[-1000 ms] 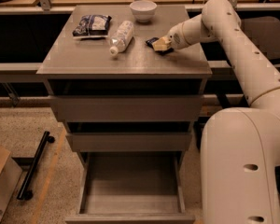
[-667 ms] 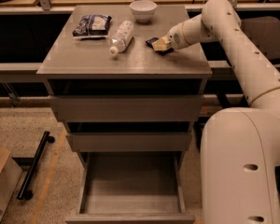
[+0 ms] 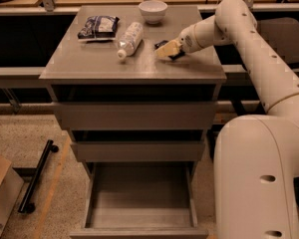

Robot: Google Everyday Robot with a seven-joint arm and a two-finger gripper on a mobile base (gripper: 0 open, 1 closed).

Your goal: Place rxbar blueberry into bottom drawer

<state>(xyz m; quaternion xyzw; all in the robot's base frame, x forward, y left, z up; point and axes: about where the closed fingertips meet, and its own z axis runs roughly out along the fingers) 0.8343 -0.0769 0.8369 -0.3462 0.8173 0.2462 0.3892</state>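
Claw (image 3: 167, 49): near the right edge of the bench (image 3: 89, 63), at rxbar blueberry (image 3: 161, 44); grip cannot be told.
Bottom drawer (image 3: 139, 203): pulled open.

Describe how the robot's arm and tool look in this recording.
The arm is cream-white, built of thick rounded sections with small dark dots along them; no loose cables show. The tool, over the right part of the cabinet top, is a stubby yellowish tip on a white wrist.
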